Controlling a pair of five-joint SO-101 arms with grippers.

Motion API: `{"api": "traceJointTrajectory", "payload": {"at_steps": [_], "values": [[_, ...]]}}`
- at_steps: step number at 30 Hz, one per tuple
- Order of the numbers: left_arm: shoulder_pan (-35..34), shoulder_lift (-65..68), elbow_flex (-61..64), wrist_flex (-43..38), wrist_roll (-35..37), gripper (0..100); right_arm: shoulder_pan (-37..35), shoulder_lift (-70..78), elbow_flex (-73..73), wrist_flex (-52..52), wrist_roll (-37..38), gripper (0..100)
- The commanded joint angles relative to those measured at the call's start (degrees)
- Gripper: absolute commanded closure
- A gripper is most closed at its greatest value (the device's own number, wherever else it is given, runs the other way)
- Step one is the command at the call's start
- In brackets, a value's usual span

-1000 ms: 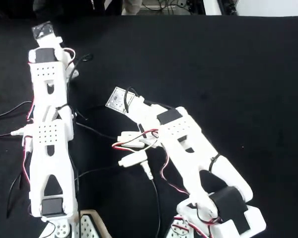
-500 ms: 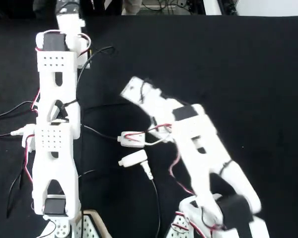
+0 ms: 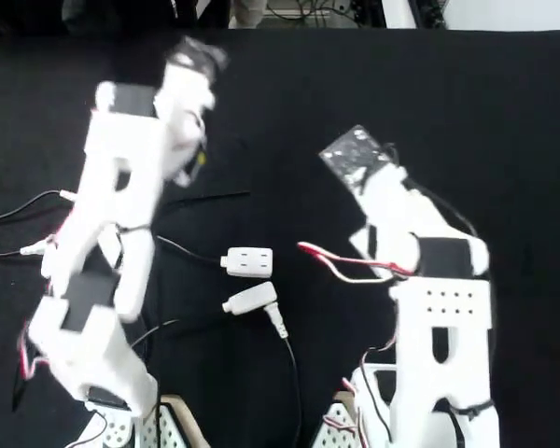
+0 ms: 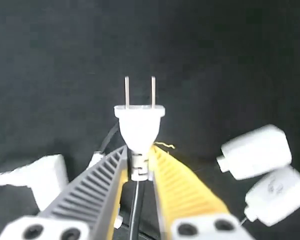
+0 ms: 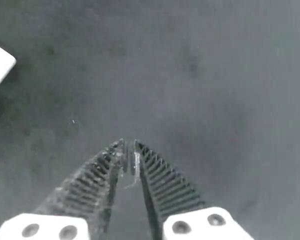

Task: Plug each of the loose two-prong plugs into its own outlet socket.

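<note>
High view: a socket block [image 3: 247, 262] and a corded white piece [image 3: 252, 299] lie on the table [image 3: 504, 112] between the arms.
Left wrist view: the left gripper [image 4: 139, 152] clamps a plug [image 4: 139, 117] by its neck, with the 2 prongs pointing away.
Right wrist view: the right gripper [image 5: 126, 150] is pressed closed and empty.

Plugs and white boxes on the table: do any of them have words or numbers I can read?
No words or numbers can be read anywhere.
White piece beyond the gripper: a small grey mark, too blurred to read.
Plug in the left gripper: plain white, no print.
Outlet block: slots only, no print to see.
</note>
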Motion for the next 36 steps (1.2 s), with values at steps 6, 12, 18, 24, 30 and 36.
{"api": "traceJointTrajectory", "payload": {"at_steps": [6, 12, 18, 24, 30, 36], "values": [[3.7, -30.6, 42.3, -26.1, -14.2, 97, 9.0, -1.4, 4.8, 0.8, 6.7, 98.4], [11.8, -32.0, 51.2, -34.0, -17.8, 97, 9.2, -1.5, 7.2, -2.5, 5.8, 98.3], [19.6, -23.7, 48.8, -36.7, -17.7, 97, 14.9, -1.5, 7.3, -3.4, 5.7, 98.3], [24.0, -15.3, 43.5, -36.2, -10.0, 87, 17.0, -1.5, 9.2, -3.2, 11.1, 98.3], [24.0, -15.4, 42.9, -36.2, -7.8, 60, 16.9, -1.5, 10.2, -3.5, 13.8, 98.3], [23.4, -24.2, 41.4, -26.7, -6.6, 51, 11.6, -1.5, 10.3, -3.4, 18.2, 98.3]]}}
